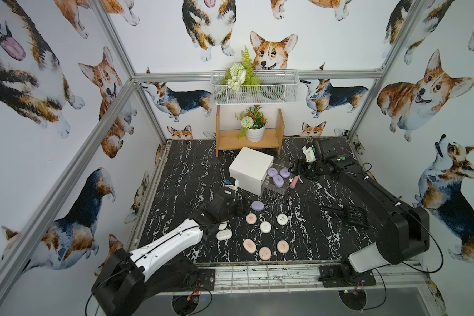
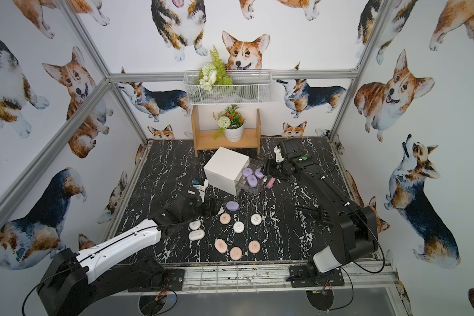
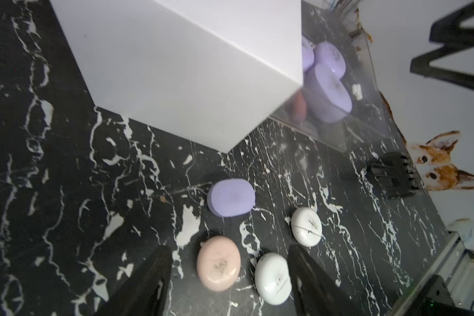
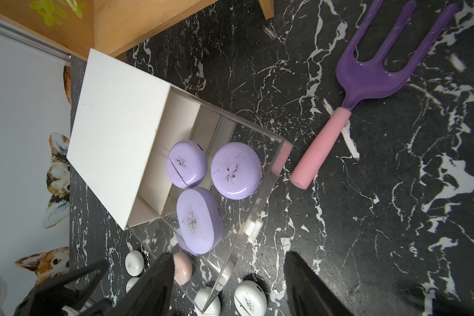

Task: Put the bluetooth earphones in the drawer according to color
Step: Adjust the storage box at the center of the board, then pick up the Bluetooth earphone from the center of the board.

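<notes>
The white drawer cabinet (image 1: pixel 248 169) stands mid-table with its top clear tray (image 4: pixel 260 191) pulled out, and three lilac earphone cases (image 4: pixel 195 219) lie in it. One lilac case (image 1: pixel 257 205) (image 3: pixel 231 197) lies loose on the black marble, just ahead of my left gripper (image 1: pixel 241 208) (image 3: pixel 230 260). That gripper is open and holds nothing. A pink case (image 3: pixel 218 263) and a white case (image 3: pixel 272 277) rest on the table below its fingers. Several more white and pink cases (image 1: pixel 265 226) lie nearer the front. My right gripper (image 1: pixel 296 167) (image 4: pixel 227 262) hovers open and empty over the tray's outer end.
A purple-and-pink toy fork (image 4: pixel 367 82) lies beside the tray. A black rake-like tool (image 1: pixel 350 213) rests at the right under the right arm. A wooden shelf (image 1: pixel 281 128) with a potted plant (image 1: pixel 255 132) stands behind the cabinet, and a wire basket (image 1: pixel 271 90) hangs above.
</notes>
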